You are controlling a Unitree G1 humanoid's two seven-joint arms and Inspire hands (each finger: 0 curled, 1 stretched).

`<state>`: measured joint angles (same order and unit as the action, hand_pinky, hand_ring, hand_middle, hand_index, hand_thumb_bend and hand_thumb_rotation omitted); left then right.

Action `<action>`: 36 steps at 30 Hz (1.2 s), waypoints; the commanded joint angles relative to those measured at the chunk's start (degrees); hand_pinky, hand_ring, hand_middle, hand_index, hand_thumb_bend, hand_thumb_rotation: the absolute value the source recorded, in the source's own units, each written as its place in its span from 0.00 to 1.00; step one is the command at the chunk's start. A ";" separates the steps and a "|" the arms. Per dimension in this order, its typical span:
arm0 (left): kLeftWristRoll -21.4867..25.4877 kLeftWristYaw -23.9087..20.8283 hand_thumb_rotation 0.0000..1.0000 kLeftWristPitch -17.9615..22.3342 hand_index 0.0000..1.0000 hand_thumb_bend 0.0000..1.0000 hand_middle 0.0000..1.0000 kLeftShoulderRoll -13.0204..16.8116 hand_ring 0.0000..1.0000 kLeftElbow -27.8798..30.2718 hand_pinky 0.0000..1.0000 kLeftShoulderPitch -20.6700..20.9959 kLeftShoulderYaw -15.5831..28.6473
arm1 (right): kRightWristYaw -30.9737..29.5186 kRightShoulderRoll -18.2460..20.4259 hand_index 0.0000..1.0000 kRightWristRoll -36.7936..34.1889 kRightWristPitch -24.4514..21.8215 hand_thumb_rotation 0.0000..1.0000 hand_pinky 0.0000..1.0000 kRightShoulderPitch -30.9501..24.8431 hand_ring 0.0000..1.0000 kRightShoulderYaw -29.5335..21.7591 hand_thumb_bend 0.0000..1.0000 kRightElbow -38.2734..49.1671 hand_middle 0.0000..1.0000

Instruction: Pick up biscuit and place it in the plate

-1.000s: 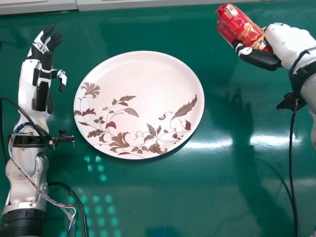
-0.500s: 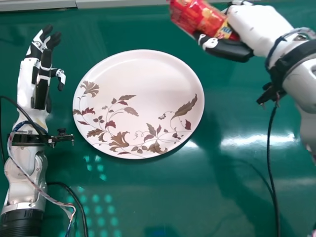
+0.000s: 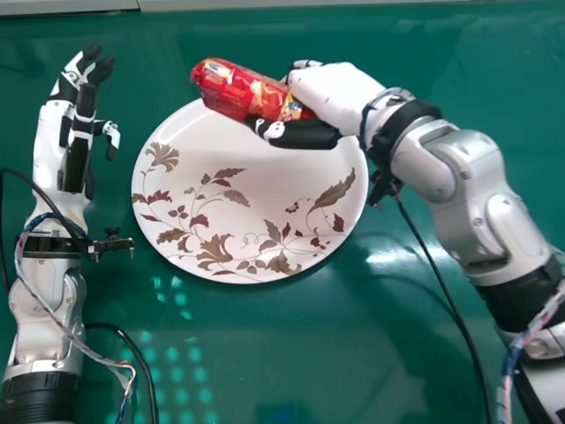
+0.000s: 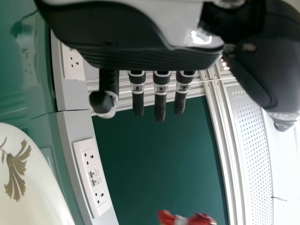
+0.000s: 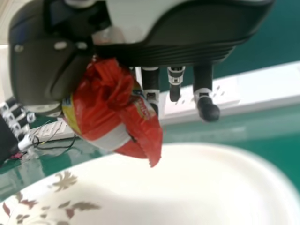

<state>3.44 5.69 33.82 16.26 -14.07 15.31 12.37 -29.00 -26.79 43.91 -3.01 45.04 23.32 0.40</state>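
My right hand point(image 3: 305, 134) is over the far part of the plate point(image 3: 247, 194), its thumb and fingers closed round the red biscuit packet point(image 3: 249, 91). The packet lies roughly sideways, its free end pointing left, above the plate's far rim. In the right wrist view the packet point(image 5: 117, 112) is held between the thumb and fingers of my right hand point(image 5: 151, 84), above the pale plate point(image 5: 178, 183). My left hand point(image 3: 79, 115) stays left of the plate with straight fingers, holding nothing; in the left wrist view fingers of my left hand point(image 4: 160, 96) hang straight.
The green table point(image 3: 309, 353) surrounds the plate. Cables point(image 3: 115, 362) run along the left arm, and another black cable point(image 3: 450, 305) hangs from the right wrist. A pale ledge with sockets point(image 4: 93, 176) borders the table's edge.
My right hand has moved left with the packet, from the far right to over the plate, and more of the right arm has come in. The left arm has kept still.
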 commanded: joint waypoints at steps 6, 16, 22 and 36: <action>-0.52 0.10 0.66 -0.92 0.97 1.00 0.94 -1.38 0.98 -0.99 0.00 -1.29 -1.17 | 3.09 4.61 0.55 3.25 3.01 0.00 0.18 4.29 0.36 4.10 0.50 -9.54 0.46; -0.69 -0.33 0.66 -0.48 0.95 1.00 0.93 -1.69 0.97 -0.88 0.00 -1.40 -1.08 | 8.30 5.45 0.51 3.08 7.31 0.00 0.13 4.99 0.38 4.27 0.51 -16.96 0.48; -0.56 -0.14 0.66 -0.79 0.96 1.00 0.94 -1.59 0.98 -0.74 0.00 -1.42 -1.10 | 6.01 5.64 0.51 4.16 4.07 0.00 0.12 5.43 0.38 4.06 0.51 -15.94 0.49; -0.63 -0.06 0.66 -0.28 0.96 1.00 0.95 -1.20 0.97 -1.61 0.00 -0.81 -0.85 | -2.76 3.01 0.77 1.41 1.04 0.21 0.48 6.27 0.66 2.97 0.82 -12.34 0.72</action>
<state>3.36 5.84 33.00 16.25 -13.93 15.96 12.26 -28.68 -22.67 45.65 -1.35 51.07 26.12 -12.97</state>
